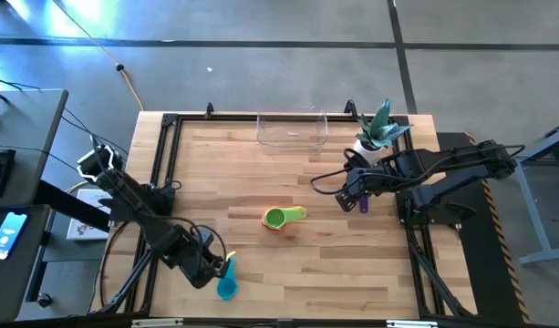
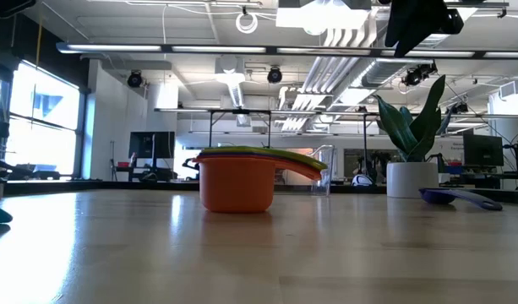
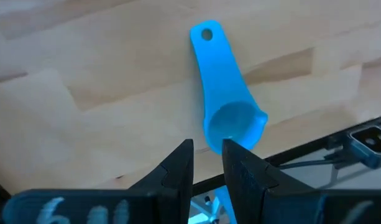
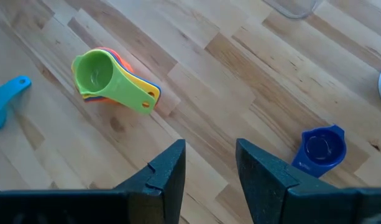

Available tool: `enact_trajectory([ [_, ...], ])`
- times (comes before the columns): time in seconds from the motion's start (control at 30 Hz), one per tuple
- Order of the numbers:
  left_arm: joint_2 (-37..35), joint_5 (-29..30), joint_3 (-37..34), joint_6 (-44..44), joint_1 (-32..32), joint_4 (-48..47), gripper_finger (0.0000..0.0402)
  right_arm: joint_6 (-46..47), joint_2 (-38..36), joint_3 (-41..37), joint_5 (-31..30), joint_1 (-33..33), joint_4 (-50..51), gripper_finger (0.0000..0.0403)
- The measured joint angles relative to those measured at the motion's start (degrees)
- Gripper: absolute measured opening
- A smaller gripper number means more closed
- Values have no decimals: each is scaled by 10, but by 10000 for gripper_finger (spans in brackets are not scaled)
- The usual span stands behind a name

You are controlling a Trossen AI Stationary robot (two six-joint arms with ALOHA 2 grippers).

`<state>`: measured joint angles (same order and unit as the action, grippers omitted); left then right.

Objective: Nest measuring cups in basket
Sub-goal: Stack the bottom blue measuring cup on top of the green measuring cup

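A stack of nested cups (image 1: 281,218), green on top with yellow, orange and red below, stands on the table's middle (image 4: 106,78) (image 2: 235,186). A teal cup (image 3: 224,93) lies near the table's near left edge (image 1: 227,284), bowl toward my left gripper (image 3: 207,158). That gripper is open only a narrow gap, its fingertips well above the cup. A dark blue cup (image 4: 321,148) lies on the table at the right (image 1: 363,204). My right gripper (image 4: 210,165) is open and empty, above the table beside it (image 1: 352,194). The clear basket (image 1: 291,128) stands at the far edge.
A white pot with a green plant (image 1: 375,138) stands at the far right, beside the basket and close to my right arm. Black frame rails (image 1: 170,155) run along the table's edges. Bare wood lies between the stack and the basket.
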<state>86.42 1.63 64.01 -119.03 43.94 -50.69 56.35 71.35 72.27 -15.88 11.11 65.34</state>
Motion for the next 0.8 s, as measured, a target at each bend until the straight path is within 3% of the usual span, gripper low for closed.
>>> enact_trajectory([
  [0.33, 49, 1, 0, -67, 26, 53, 74, -14, 0, 0, 0, 0, 0, 134],
  [0.8, 125, -26, 0, -95, 35, 138, 74, -29, 0, 0, -1, 0, 0, 134],
])
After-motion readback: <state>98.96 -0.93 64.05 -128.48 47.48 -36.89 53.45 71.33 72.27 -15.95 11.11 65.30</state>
